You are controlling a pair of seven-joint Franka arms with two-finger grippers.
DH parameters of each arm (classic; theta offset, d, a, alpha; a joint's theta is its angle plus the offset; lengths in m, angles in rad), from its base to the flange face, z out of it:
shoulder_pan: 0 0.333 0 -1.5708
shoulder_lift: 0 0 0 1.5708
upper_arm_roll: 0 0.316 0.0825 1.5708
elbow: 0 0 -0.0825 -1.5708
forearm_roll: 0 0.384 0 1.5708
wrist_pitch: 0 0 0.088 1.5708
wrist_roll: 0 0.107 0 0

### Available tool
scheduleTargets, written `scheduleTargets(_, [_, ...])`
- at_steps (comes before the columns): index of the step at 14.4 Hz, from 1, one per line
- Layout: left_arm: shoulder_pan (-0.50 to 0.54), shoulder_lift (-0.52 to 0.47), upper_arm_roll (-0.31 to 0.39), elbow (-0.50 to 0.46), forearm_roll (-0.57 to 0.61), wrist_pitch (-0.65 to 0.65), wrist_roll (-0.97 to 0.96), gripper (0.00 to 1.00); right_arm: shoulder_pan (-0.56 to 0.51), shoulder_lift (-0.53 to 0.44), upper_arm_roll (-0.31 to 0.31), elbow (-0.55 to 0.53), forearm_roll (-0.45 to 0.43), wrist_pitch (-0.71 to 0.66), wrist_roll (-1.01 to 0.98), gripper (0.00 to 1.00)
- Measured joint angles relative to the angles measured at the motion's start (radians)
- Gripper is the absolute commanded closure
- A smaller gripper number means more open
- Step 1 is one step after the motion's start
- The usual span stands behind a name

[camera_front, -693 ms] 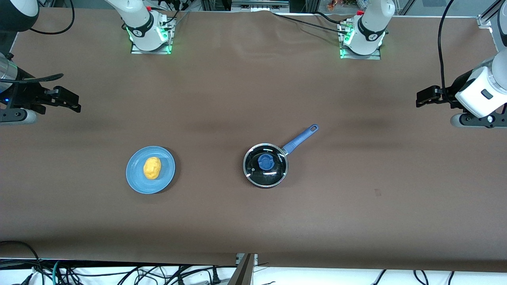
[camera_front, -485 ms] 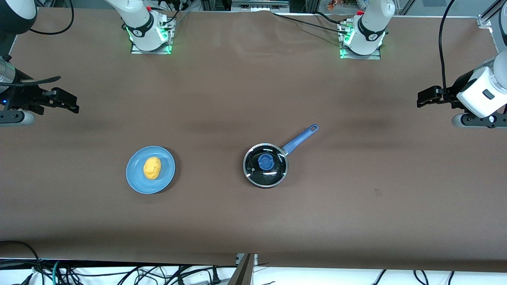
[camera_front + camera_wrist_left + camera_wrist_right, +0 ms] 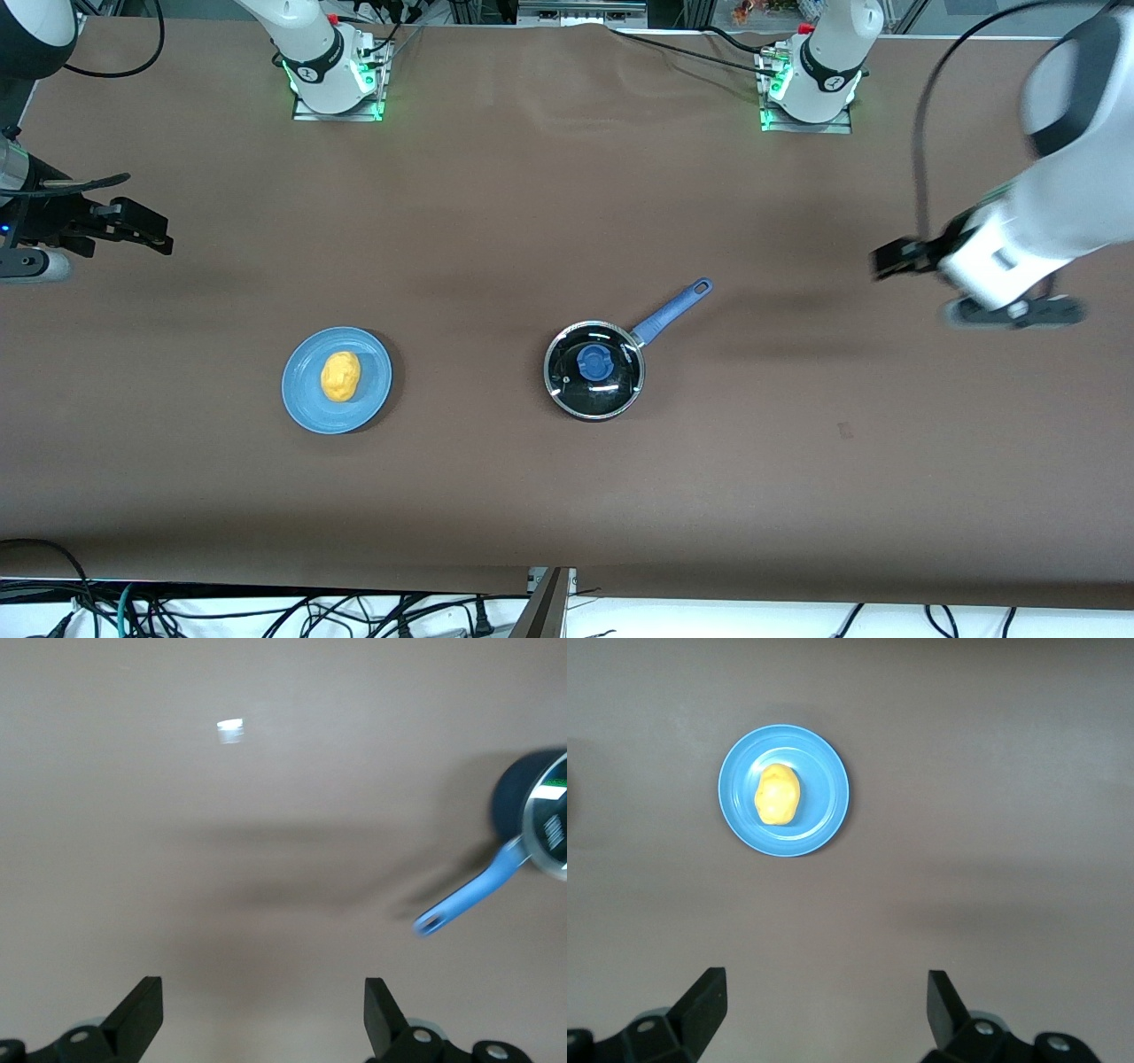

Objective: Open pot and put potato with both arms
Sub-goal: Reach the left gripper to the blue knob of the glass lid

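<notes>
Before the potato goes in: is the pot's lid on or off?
On. The glass lid with its blue knob sits on the pot, and neither gripper touches it.

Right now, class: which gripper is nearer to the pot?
The left. The left gripper hangs open over bare table toward the left arm's end, on the side the pot points its handle. The right gripper, also open, is out past the plate.
</notes>
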Motion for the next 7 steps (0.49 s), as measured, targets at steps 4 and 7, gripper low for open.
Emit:
scheduleTargets(4, [-0.053, 0.168, -0.130, -0.003, -0.003, 0.250, -0.305, 0.00, 0.000, 0.000, 0.000, 0.000, 0.000, 0.000, 0.000, 0.00])
scheduleTargets(7, [-0.146, 0.265, -0.137, -0.001, -0.003, 0.400, -0.466, 0.00, 0.000, 0.000, 0.000, 0.000, 0.000, 0.000, 0.000, 0.00])
